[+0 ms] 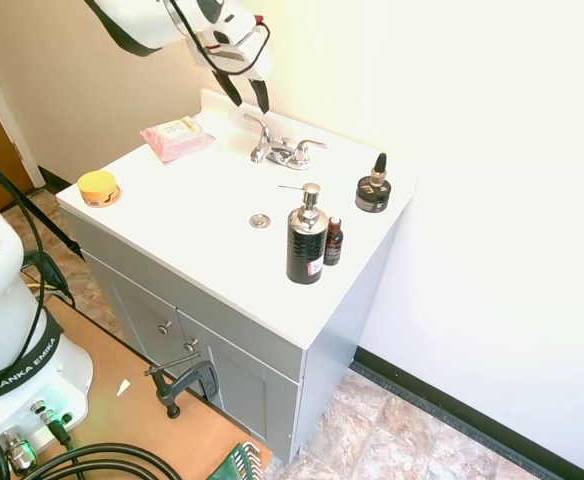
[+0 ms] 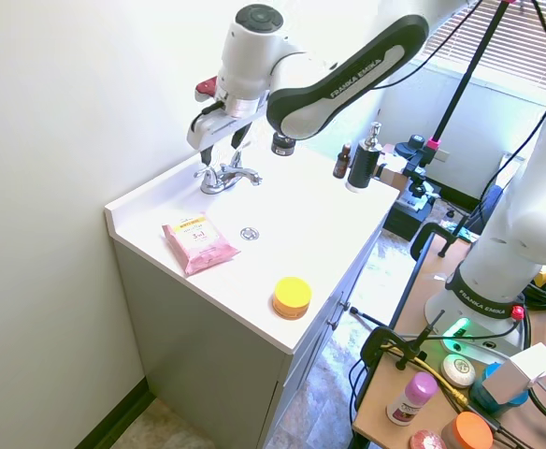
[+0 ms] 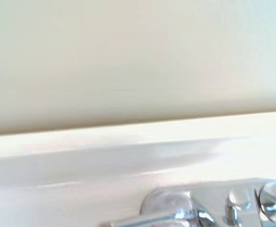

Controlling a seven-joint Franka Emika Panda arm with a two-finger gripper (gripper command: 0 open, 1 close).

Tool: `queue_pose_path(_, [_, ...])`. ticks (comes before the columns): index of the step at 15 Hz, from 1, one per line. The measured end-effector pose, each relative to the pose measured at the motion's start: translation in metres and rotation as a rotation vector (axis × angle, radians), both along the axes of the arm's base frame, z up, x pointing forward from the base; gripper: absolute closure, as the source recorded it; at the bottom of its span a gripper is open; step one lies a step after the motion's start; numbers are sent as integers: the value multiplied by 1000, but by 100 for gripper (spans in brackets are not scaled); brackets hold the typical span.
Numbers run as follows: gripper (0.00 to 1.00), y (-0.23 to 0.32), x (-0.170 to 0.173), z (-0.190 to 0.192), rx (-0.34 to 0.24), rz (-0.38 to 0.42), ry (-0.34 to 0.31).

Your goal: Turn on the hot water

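**Approach made, hot handle not yet touched**

The chrome faucet (image 1: 284,150) stands at the far edge of the white tabletop (image 1: 222,195), close against the wall, with a lever handle on each side of its spout. The end effector (image 1: 248,92) hangs just above and behind the faucet's left side in the first exterior view, its two dark fingers (image 1: 262,95) spread moderately apart and holding nothing. In the second exterior view the end effector (image 2: 219,147) sits right over the faucet (image 2: 224,176), apart from it, with a gap between fingertips and chrome. The wrist view shows the wall, the tabletop's back ledge and the faucet (image 3: 209,208) top, blurred.

No water is visible from the spout, and both handles look to be in their resting positions, so the tap appears off. By my reading the approach is nearly complete; what remains is the final descent onto the hot handle, presumably the left one, then the turn itself. Which handle the end effector lines up with cannot be told exactly.
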State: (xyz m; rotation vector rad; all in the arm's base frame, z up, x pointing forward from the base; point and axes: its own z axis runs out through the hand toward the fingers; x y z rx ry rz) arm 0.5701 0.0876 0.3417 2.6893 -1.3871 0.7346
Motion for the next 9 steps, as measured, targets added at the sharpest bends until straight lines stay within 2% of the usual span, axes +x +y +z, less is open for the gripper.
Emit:
queue_pose_path(4, [0, 6, 22, -17, -35, 6, -22])
queue_pose_path(9, [0, 1, 30, -36, -55, -15, 12])
